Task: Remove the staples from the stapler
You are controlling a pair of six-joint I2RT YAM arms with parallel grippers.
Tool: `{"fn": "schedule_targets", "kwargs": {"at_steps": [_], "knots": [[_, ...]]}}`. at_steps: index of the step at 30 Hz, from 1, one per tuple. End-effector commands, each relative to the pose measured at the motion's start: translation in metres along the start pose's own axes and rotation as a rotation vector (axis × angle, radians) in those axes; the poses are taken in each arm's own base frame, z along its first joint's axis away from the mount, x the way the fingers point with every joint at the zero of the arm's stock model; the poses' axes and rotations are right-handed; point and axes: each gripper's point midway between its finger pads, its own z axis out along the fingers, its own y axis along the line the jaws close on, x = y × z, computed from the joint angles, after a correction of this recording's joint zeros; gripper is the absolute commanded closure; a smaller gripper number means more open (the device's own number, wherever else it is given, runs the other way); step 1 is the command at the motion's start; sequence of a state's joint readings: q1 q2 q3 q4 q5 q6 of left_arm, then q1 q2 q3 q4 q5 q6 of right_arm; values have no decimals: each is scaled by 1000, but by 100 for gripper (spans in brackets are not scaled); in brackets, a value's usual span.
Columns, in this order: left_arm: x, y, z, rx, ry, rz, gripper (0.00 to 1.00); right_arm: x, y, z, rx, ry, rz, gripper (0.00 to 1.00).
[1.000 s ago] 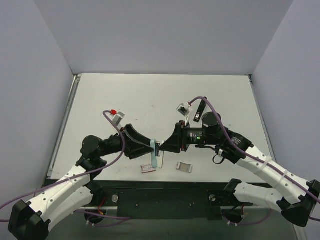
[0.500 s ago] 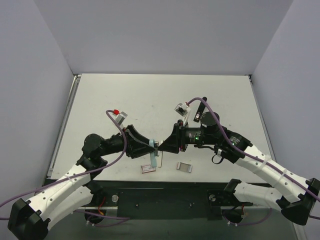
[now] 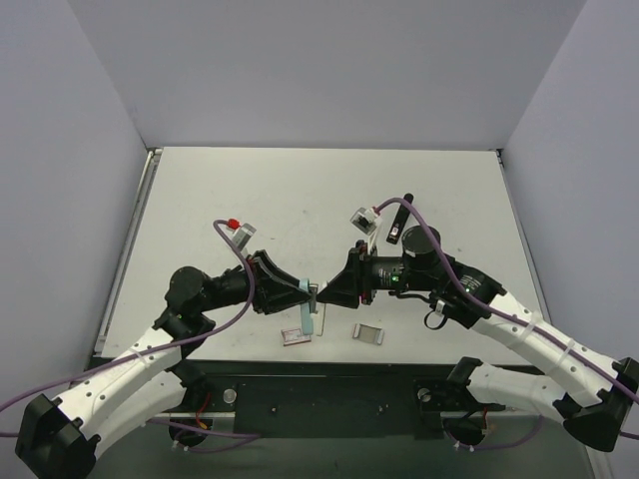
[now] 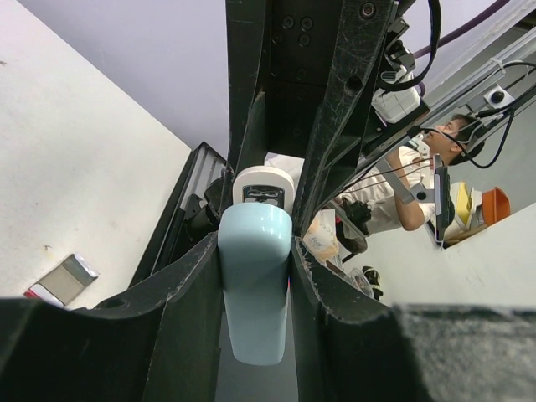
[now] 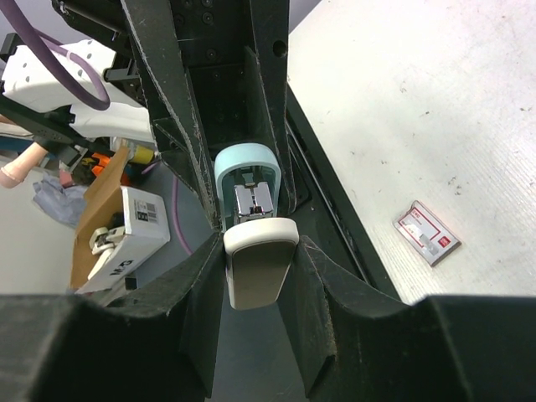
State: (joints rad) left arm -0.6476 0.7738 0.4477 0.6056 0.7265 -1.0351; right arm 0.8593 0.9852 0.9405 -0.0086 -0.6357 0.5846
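Note:
The stapler (image 3: 309,297) hangs in the air over the table's near edge, held between both grippers. In the left wrist view its light blue top cover (image 4: 254,285) sits between my left gripper's (image 4: 255,255) fingers, which touch it on both sides. The white base (image 5: 260,261) is clamped in my right gripper (image 5: 260,251). Beyond the base, the blue cover (image 5: 219,172) stands swung open, and the metal staple magazine (image 5: 252,201) shows inside it. From above, the left gripper (image 3: 299,290) and right gripper (image 3: 322,292) meet tip to tip.
Two small flat staple packets lie on the table near the front edge, one (image 3: 297,335) under the stapler and one (image 3: 368,333) to its right. The black front rail (image 3: 319,384) runs just below them.
My left gripper's jaws have closed in onto the blue cover. Both arms and the stapler have shifted only slightly; the right grip is unchanged.

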Motion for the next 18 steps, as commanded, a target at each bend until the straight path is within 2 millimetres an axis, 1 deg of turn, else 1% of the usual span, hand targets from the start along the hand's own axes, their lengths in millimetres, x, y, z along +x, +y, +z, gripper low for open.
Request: {"fn": "schedule_targets", "kwargs": {"at_steps": [1,2,3,4,5,6,7,8,9,10,11,12,13,15,18], "knots": [[-17,-27,4,71,-32,79,86,-10,12,-6,-41,-54,-59,96],[-16,-27,4,70,-28,78,94,-7,10,-7,-35,-50,-59,94],[-17,-28,4,73,-27,87,100,-4,9,-8,-29,-42,-64,87],[-15,-29,4,76,-15,90,100,-2,7,-10,-21,-36,-71,81],[-15,-31,4,82,-12,110,100,-2,7,-11,-18,-39,-81,72],[-13,-29,4,70,-1,106,100,4,4,-15,-3,-19,-88,69],[-13,-31,4,73,-2,132,100,4,5,-17,0,-17,-98,65],[-11,-27,4,56,12,126,100,7,4,-21,10,-6,-112,64],[-12,-29,3,55,12,157,100,3,5,-25,20,-17,-125,61],[-10,-27,3,39,28,165,100,7,4,-29,34,-4,-138,60],[-10,-27,2,35,31,168,100,2,6,-33,41,-17,-155,56],[-9,-27,2,37,41,176,100,5,4,-37,59,-6,-167,54],[-8,-28,2,39,45,178,100,3,7,-41,62,-7,-181,50],[-3,-30,1,57,72,187,100,6,6,-49,83,12,-203,48],[3,-33,1,83,108,211,100,2,11,-59,88,13,-252,47]]}}
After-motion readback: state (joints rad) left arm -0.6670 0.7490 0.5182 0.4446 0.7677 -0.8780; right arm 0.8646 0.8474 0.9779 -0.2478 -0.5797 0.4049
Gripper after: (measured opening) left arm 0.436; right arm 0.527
